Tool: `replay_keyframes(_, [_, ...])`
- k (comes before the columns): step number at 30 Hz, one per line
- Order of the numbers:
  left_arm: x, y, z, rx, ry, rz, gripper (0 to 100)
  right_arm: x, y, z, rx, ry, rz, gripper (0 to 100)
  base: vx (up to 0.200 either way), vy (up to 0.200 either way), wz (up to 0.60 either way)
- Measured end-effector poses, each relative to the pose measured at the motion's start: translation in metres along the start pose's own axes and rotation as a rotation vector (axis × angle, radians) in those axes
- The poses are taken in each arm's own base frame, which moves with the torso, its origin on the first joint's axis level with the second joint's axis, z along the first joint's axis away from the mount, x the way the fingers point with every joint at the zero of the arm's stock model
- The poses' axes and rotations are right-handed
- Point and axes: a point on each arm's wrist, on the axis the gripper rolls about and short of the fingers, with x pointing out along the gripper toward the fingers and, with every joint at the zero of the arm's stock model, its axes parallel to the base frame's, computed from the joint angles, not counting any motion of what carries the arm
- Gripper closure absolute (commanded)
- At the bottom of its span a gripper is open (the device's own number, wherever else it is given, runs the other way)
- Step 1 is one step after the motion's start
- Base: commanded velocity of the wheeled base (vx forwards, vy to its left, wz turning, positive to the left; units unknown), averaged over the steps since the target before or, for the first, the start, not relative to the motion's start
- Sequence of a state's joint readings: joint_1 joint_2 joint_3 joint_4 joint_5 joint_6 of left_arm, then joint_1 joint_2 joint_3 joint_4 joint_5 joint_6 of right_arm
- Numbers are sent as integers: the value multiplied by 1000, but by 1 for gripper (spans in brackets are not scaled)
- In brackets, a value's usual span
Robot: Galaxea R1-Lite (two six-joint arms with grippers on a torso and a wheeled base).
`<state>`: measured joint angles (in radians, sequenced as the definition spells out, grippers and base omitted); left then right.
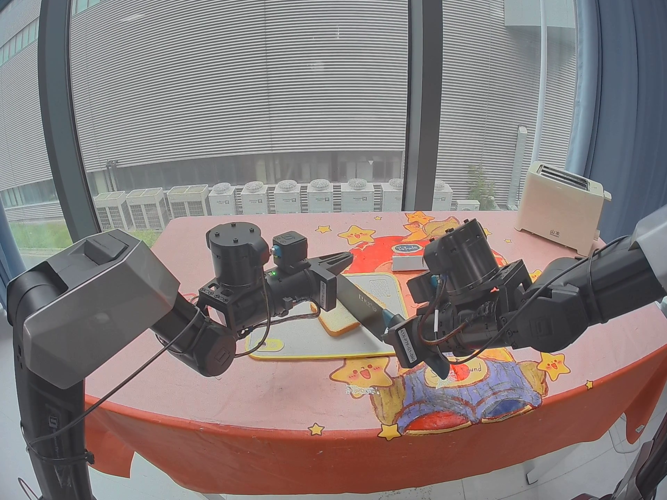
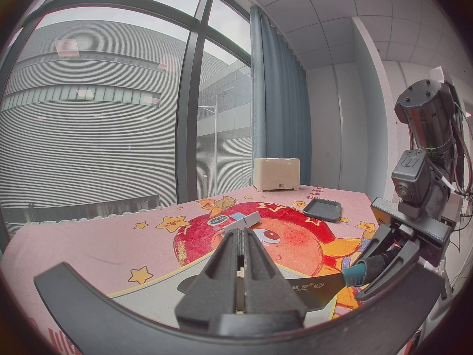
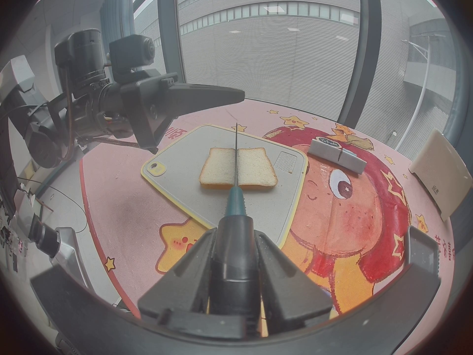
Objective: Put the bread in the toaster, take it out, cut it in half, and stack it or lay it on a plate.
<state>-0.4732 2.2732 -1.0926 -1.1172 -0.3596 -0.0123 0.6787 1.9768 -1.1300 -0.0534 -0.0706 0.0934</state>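
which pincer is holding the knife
The right pincer, clamped on the knife by its handle, blade over the bread; the left pincer is shut and empty.

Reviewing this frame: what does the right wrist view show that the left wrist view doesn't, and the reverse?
Right wrist, not left wrist: the bread slice lying on the cutting board, with the knife blade edge-on across its middle. Left wrist, not right wrist: the dark tray, set apart from the toaster. Both: the cutting board, the toaster, the grey block, and the right claw shut on the knife handle.
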Motion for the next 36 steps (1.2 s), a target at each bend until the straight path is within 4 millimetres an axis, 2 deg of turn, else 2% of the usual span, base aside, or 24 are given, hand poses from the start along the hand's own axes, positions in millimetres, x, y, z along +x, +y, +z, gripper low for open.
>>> replay_keyframes(8, [10, 6, -14, -7, 16, 13, 100, -3, 0, 0, -2, -2, 2, 100, 0, 0, 0])
replay_keyframes(36, [5, 2, -16, -12, 33, -12, 100, -8, 1, -2, -6, -4, 2, 100, 0, 0, 0])
